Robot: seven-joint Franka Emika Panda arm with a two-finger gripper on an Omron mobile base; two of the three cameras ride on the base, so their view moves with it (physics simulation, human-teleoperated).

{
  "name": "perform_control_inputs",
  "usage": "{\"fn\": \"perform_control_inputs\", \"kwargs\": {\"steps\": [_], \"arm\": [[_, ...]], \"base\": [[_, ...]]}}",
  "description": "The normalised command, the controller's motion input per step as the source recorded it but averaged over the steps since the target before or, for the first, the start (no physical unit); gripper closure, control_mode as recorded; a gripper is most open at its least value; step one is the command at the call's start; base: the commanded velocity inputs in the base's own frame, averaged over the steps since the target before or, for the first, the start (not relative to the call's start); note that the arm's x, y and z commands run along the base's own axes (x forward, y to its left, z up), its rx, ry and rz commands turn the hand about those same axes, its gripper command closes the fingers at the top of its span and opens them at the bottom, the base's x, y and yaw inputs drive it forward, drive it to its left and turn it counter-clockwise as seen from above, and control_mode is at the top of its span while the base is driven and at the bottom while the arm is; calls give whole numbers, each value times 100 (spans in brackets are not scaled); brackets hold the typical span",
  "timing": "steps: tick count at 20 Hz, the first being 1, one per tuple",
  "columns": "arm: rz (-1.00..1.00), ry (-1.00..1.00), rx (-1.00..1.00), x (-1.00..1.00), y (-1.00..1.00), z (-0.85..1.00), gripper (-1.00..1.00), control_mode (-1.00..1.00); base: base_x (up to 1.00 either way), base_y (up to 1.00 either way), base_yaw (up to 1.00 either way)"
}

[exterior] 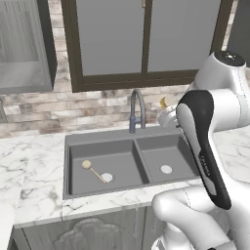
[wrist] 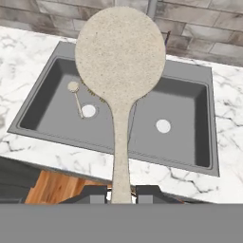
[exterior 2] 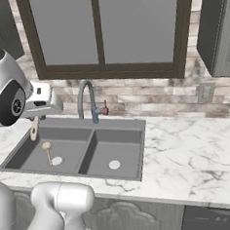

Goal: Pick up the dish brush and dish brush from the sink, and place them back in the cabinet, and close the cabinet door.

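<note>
Gripper clamped on one brush, lifted above the sink.

The held brush's handle runs up from between the fingertips, round head farthest from them. Below and beyond the gripper, the second brush lies in the left basin, its handle tip by the drain disc.

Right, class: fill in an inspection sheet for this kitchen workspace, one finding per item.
Surface: white marble counter around a dark grey double sink.
Job's things: one dish brush held up above the sink; second dish brush lying in the left basin by its drain disc. Closed cabinet at upper left.
Clutter: nothing seen.
Grippers: gripper shut on the held brush's handle.
Cables: nothing seen.
Surroundings: steel tap, brick backsplash, dark-framed window, wall socket.
</note>
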Motion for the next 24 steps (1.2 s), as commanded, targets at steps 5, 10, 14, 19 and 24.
{"fn": "perform_control_inputs", "kwargs": {"steps": [5, 10, 14, 19, 24], "arm": [[-13, 0, 0, -1, -7, 3, 100, -100], [-15, 0, 0, 0, 0, 3, 100, -100], [-5, 0, 0, 0, -4, 0, 100, -100], [0, -1, 0, 0, -11, 0, 100, -100], [0, 0, 0, 0, -5, 0, 100, 100]], "base": [[0, 0, 0], [0, 0, 0], [0, 0, 0], [0, 0, 0], [0, -1, 0]]}}
